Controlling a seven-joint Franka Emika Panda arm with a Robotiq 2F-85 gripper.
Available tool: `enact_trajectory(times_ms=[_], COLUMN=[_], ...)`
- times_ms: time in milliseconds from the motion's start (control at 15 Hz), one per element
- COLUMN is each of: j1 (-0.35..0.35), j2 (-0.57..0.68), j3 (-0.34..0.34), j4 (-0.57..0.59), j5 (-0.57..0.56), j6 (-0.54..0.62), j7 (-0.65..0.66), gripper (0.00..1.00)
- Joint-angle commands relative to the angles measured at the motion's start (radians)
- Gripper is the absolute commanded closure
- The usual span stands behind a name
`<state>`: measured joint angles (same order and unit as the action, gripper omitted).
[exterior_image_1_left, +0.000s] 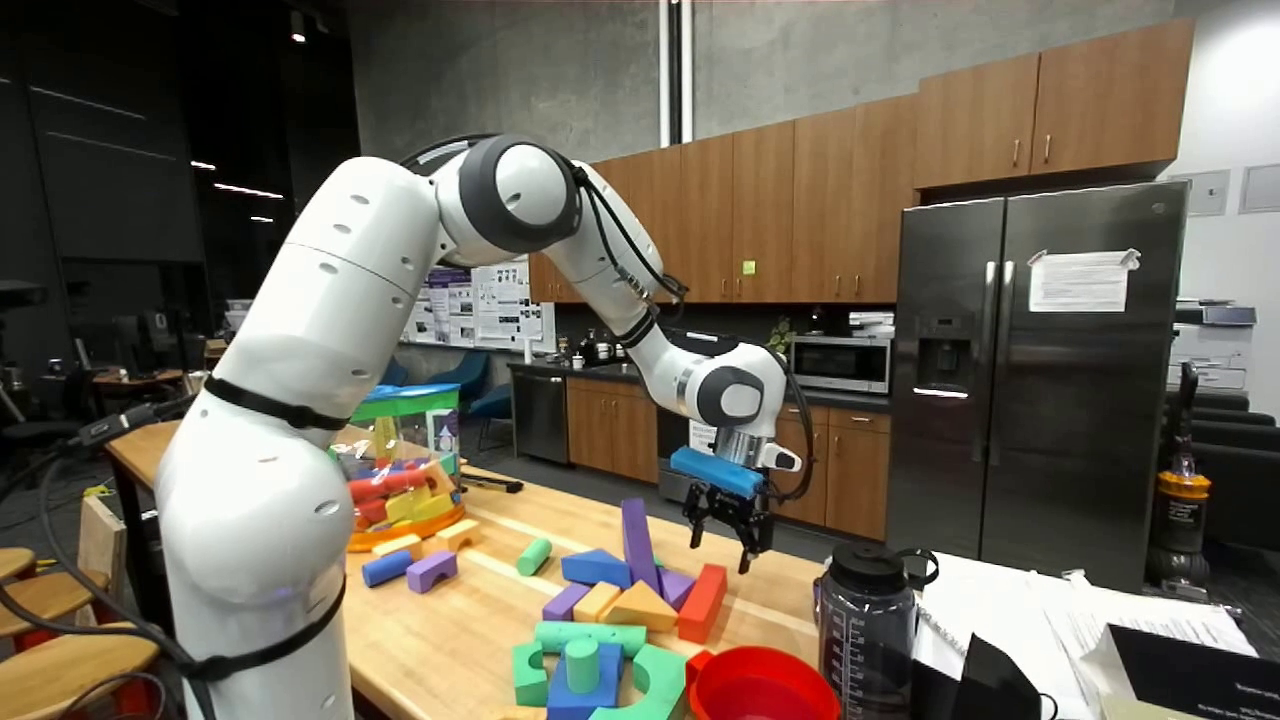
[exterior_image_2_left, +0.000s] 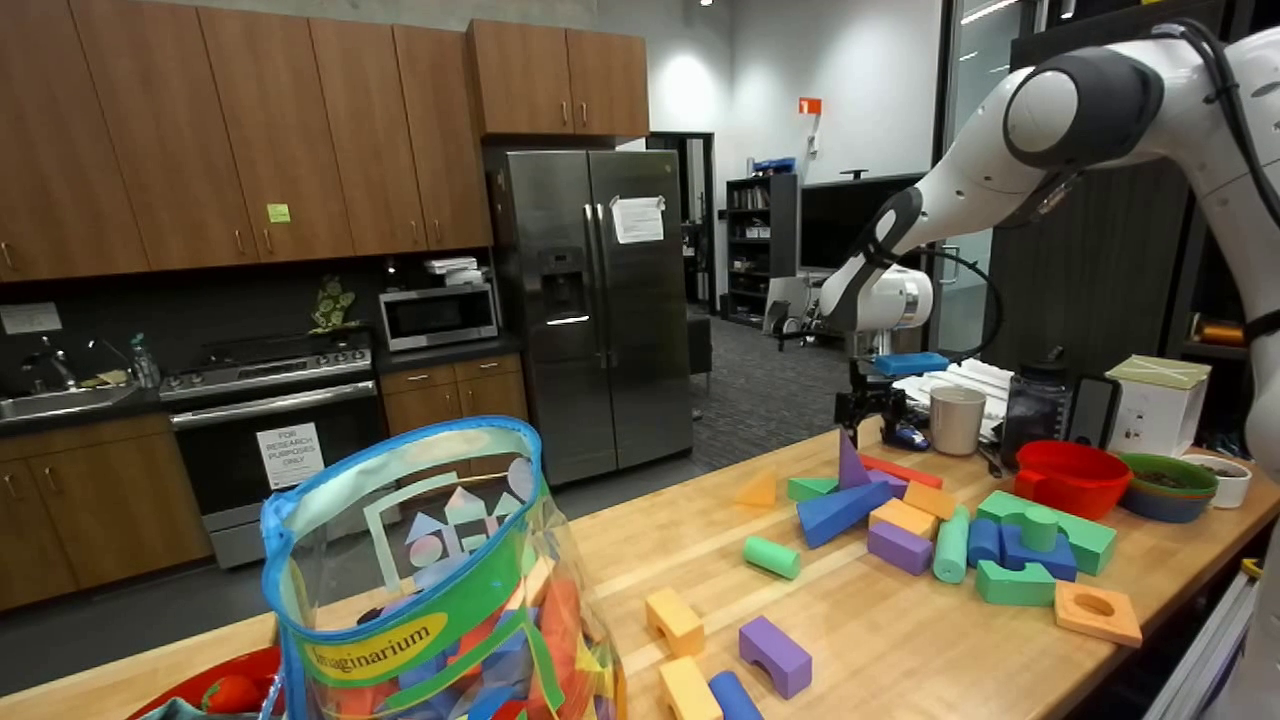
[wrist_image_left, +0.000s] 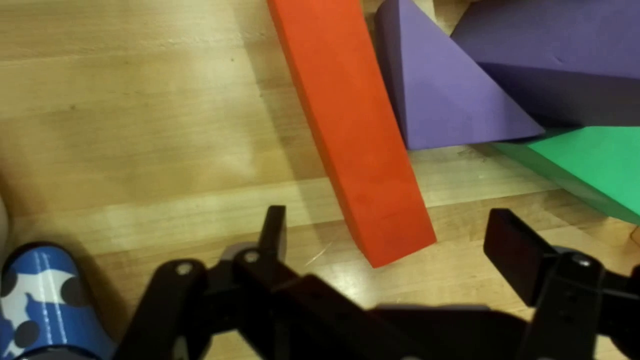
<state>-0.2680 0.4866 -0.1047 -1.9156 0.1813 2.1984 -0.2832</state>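
Observation:
My gripper (wrist_image_left: 390, 212) is open and empty, above the table's far side; it also shows in both exterior views (exterior_image_1_left: 720, 550) (exterior_image_2_left: 868, 425). A long red block (wrist_image_left: 355, 130) lies below it in the wrist view, its near end between the spread fingers, apart from both. The red block also shows in both exterior views (exterior_image_1_left: 705, 603) (exterior_image_2_left: 900, 470). A purple triangular block (wrist_image_left: 450, 95) lies against or close beside the red block. A tall purple wedge (exterior_image_1_left: 638, 545) and a green block (wrist_image_left: 595, 165) are beyond it. A blue-and-white spotted object (wrist_image_left: 50, 295) lies left of the gripper in the wrist view.
Several colored blocks, including a blue wedge (exterior_image_2_left: 845, 512) and a green cylinder (exterior_image_2_left: 771, 557), lie on the wooden table (exterior_image_2_left: 650, 545). A clear block bag (exterior_image_2_left: 440, 600) stands at one end. A red bowl (exterior_image_1_left: 765, 690), dark bottle (exterior_image_1_left: 868, 620) and mug (exterior_image_2_left: 957, 418) stand near the other.

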Motion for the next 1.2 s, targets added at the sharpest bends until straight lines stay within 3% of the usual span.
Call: enact_trajectory(times_ms=[0,1133], j1=[-0.015,-0.008], j2=[0.009,0.031], j3=[0.003,0.005], j4=[0.01,-0.011], j5=[-0.011,-0.028], j6=[-0.011,-0.017], j7=[-0.012,-0.002], gripper=[0.0,0.0])
